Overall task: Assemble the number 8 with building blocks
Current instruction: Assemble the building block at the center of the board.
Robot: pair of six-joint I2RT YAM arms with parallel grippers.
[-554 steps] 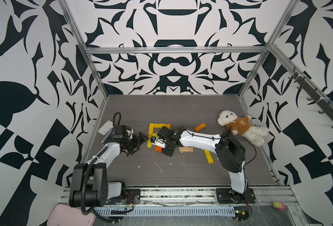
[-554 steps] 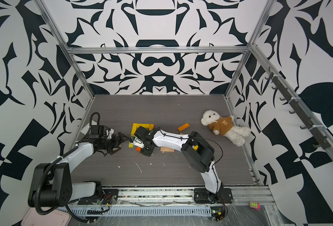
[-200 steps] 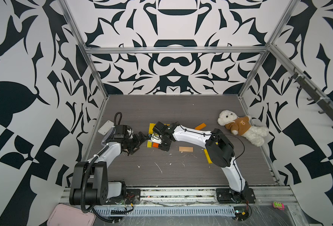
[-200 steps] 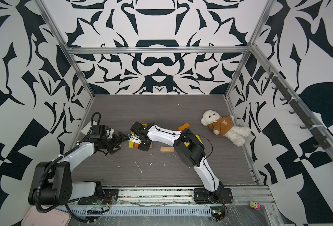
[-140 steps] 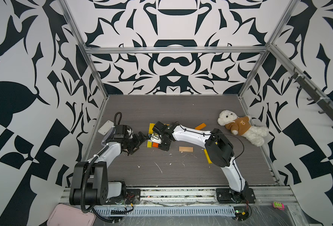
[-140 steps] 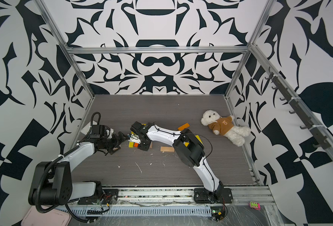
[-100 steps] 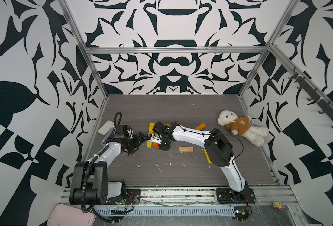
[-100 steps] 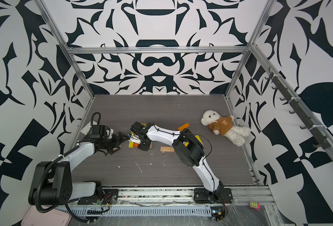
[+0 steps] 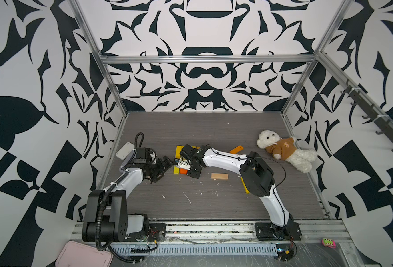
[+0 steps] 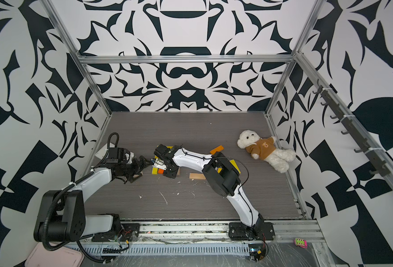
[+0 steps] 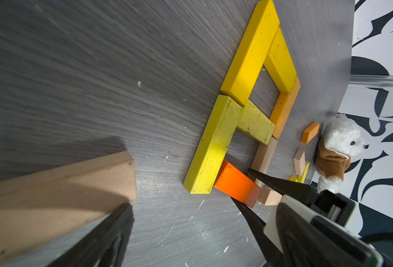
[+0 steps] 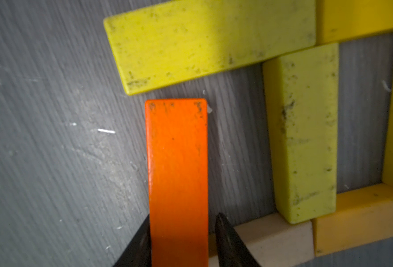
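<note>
Several building blocks form a partial figure (image 11: 248, 53): yellow planks, a yellow-orange one and a tan one (image 11: 264, 154). A bright orange block (image 12: 177, 161) lies flat at the figure's near end, close to a yellow-green plank (image 12: 209, 44). My right gripper (image 12: 181, 217) straddles the orange block's end. One finger is against it and the other stands off with a small gap. In both top views the right gripper (image 9: 186, 167) hides most of the figure. My left gripper (image 9: 165, 168) rests wide open just left of it, with a tan plank (image 11: 52, 185) beside one finger (image 11: 112, 231).
Loose blocks lie to the right: an orange one (image 9: 236, 149), a tan one (image 9: 219, 176) and a yellow one (image 9: 245, 187) partly under the right arm. A teddy bear (image 9: 281, 150) lies at the right wall, a white flat case (image 9: 125, 150) at the left wall.
The right gripper carried the orange block leftward to the yellow-green plank's end. Over the last second its jaws have spread off the block. The left arm has stayed still.
</note>
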